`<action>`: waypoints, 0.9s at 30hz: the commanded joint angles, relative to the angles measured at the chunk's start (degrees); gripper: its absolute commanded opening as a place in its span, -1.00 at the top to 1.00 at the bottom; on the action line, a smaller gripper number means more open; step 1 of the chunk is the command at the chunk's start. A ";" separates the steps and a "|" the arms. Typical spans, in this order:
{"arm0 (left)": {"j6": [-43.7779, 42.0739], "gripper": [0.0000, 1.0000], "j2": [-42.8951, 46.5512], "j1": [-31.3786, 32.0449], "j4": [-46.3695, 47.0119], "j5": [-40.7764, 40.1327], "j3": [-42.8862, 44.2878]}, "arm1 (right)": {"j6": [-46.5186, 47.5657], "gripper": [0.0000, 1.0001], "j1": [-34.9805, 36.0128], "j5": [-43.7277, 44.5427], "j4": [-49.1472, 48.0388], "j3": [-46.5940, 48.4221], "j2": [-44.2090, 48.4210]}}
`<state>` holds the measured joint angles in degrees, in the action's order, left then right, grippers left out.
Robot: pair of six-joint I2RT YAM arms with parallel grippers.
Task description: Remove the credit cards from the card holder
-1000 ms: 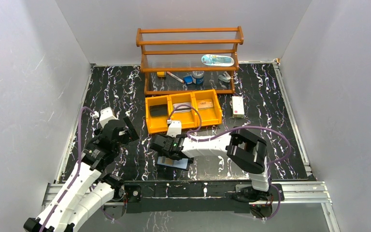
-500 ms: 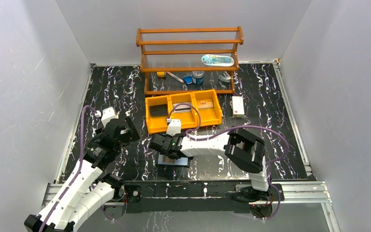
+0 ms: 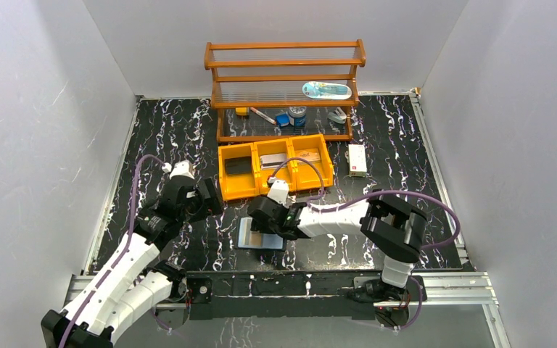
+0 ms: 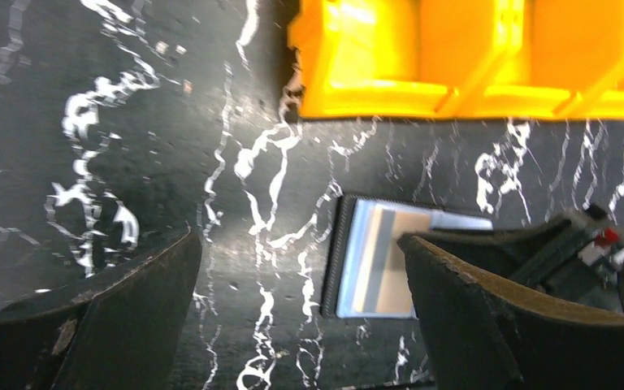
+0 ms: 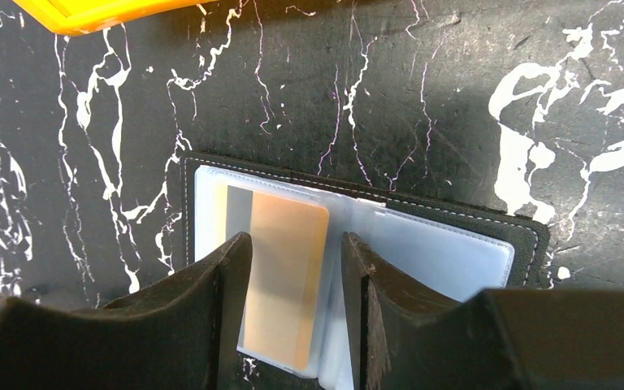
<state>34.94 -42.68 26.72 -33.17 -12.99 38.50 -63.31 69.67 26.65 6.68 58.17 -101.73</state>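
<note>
The right gripper (image 5: 296, 248) stands half closed around 1 tan credit card (image 5: 286, 284) in the card holder (image 5: 447, 256), grip unclear; the left gripper (image 4: 296, 252) is wide open, empty.

The card holder (image 5: 455, 218) is lying open and flat on the dark marbled table (image 3: 188, 138); its black cover is facing down and its two pale blue-grey panels are facing up; a tan-brown credit card (image 5: 286, 268) is lying slightly askew over one panel, near the fold.
</note>
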 commanded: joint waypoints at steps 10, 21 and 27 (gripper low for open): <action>-0.82 -0.97 1.71 0.09 -7.03 -1.50 8.41 | 5.87 -0.37 0.50 1.60 9.68 9.07 -0.19; -0.48 -0.97 7.93 0.06 -7.93 -14.02 4.67 | -0.05 -0.47 2.65 8.30 21.01 17.26 -6.93; -0.30 -0.97 9.34 0.08 -7.36 -15.29 3.57 | 0.25 -0.49 2.83 6.19 18.92 16.67 -9.89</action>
<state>35.05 -34.17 26.74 -40.47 -24.67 42.68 -61.78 72.29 31.94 25.32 73.63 -109.97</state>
